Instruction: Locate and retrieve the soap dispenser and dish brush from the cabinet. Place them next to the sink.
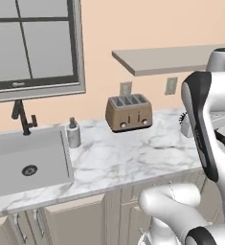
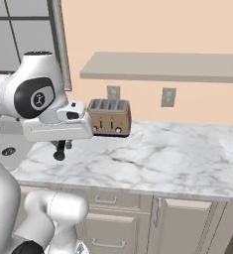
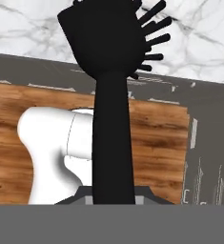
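Left base view, counter (image 1: 133,158): a white marbled top is seen across the middle of the frame, with cream cupboard fronts (image 1: 75,220) below it.
Sink (image 1: 18,143): a grey basin is set into the counter at the left edge; a round dark drain (image 1: 29,170) is seen on its floor and nothing else is seen inside it; a black faucet (image 1: 21,116) stands at its back.
Cabinet (image 1: 171,58): a flat grey-beige shelf board is fixed to the wall at upper right; its top is seen from above, and the part in view is empty.
Toaster (image 1: 129,112): a brown four-slot body is placed at centre, against the wall.
Soap dispenser (image 1: 73,133): it is stood upright on the counter, just beside the sink's right rim, left of the toaster.
Dish brush (image 3: 112,95): in the hand view a black handle runs up the middle from the bottom edge to a bristled head at the top, over marble.
Gripper (image 3: 112,199): it is closed tight on the dish brush's handle at bottom centre of the hand view.
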